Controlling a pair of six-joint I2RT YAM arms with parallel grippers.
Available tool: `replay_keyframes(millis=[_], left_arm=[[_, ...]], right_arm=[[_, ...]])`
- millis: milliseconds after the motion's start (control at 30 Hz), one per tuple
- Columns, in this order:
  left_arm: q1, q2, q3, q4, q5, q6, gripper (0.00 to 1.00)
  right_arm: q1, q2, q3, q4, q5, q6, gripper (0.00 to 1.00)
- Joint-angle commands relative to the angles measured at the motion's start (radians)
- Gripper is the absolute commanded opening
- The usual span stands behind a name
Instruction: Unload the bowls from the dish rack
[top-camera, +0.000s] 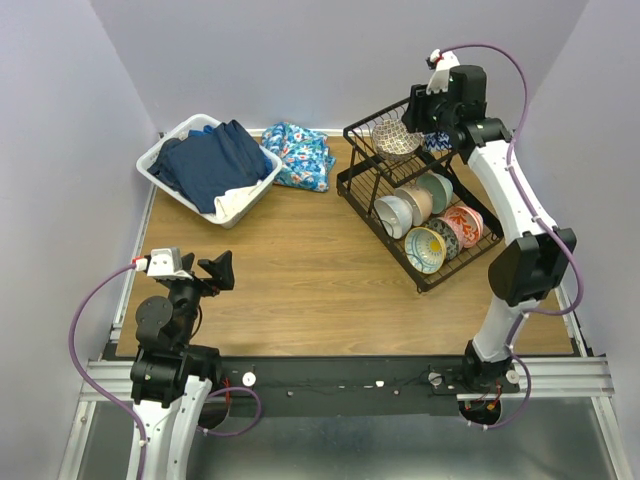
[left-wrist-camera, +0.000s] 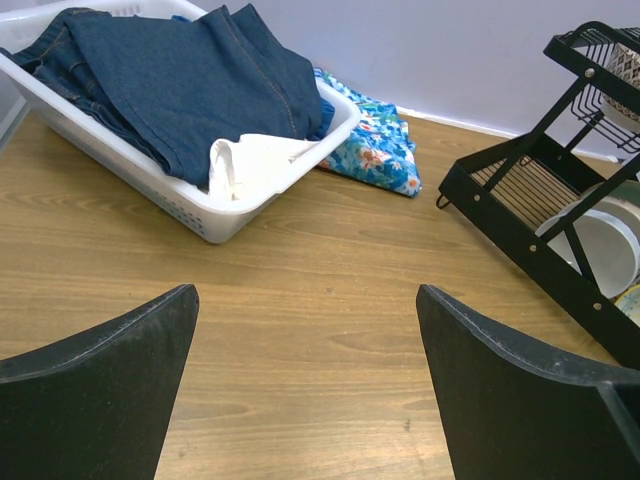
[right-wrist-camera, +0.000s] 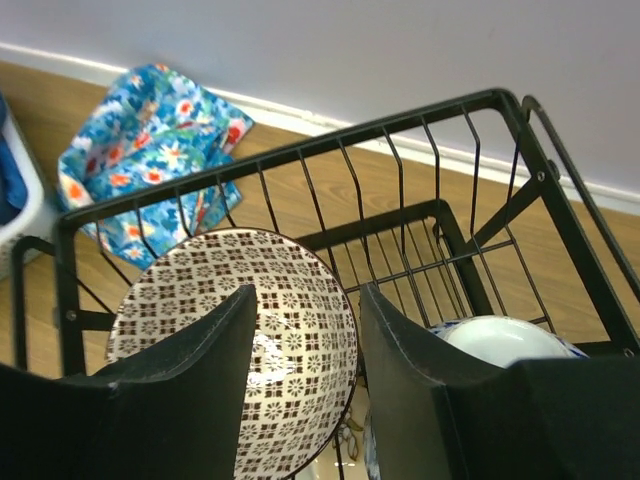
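The black wire dish rack (top-camera: 362, 186) stands at the right back of the table. Its lower tier holds several bowls on edge: white (top-camera: 392, 216), tan (top-camera: 413, 203), mint green (top-camera: 436, 192), yellow with teal rim (top-camera: 424, 249) and red-orange floral (top-camera: 463, 224). In the upper tier lie a beige patterned bowl (right-wrist-camera: 290, 330) and a blue-white bowl (right-wrist-camera: 500, 340). My right gripper (right-wrist-camera: 305, 300) is open over the upper tier, one finger inside the patterned bowl, the other outside its rim. My left gripper (left-wrist-camera: 305, 300) is open and empty above the table near its base.
A white laundry basket (top-camera: 162, 157) with dark blue jeans stands at the back left. A blue floral cloth (top-camera: 300, 155) lies between it and the rack. The rack's near corner shows in the left wrist view (left-wrist-camera: 480, 180).
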Motion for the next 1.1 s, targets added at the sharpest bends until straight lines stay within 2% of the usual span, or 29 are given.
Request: replay_keyframes(millis=[0, 233, 600, 633, 733, 767, 867, 933, 967, 1067], left_arm=[[0.000, 0.004, 0.000, 0.012, 0.022, 0.010, 0.99], [0.000, 0.001, -0.002, 0.012, 0.022, 0.011, 0.99], [-0.002, 0.010, 0.000, 0.013, 0.022, 0.011, 0.99], [0.000, 0.012, 0.000, 0.013, 0.022, 0.011, 0.99], [-0.002, 0.012, 0.000, 0.012, 0.022, 0.014, 0.99], [0.000, 0.013, 0.000, 0.012, 0.022, 0.014, 0.99], [0.000, 0.012, 0.000, 0.010, 0.022, 0.015, 0.99], [0.000, 0.010, 0.001, 0.009, 0.022, 0.013, 0.99], [0.000, 0.010, 0.001, 0.009, 0.022, 0.013, 0.99], [0.000, 0.010, 0.001, 0.009, 0.022, 0.013, 0.99]], right_arm=[[0.004, 0.057, 0.111, -0.134, 0.020, -0.085, 0.52], [0.004, 0.143, 0.191, -0.261, -0.047, -0.142, 0.51], [0.003, 0.177, 0.211, -0.284, -0.081, -0.241, 0.50], [0.003, 0.177, 0.211, -0.287, -0.101, -0.249, 0.47], [0.003, 0.183, 0.211, -0.292, -0.133, -0.257, 0.32], [0.004, 0.183, 0.212, -0.292, -0.139, -0.257, 0.24], [0.004, 0.180, 0.223, -0.287, -0.147, -0.258, 0.10], [0.004, 0.173, 0.234, -0.278, -0.139, -0.261, 0.06], [0.003, 0.169, 0.237, -0.273, -0.133, -0.260, 0.01], [0.004, 0.143, 0.238, -0.232, -0.100, -0.260, 0.01]])
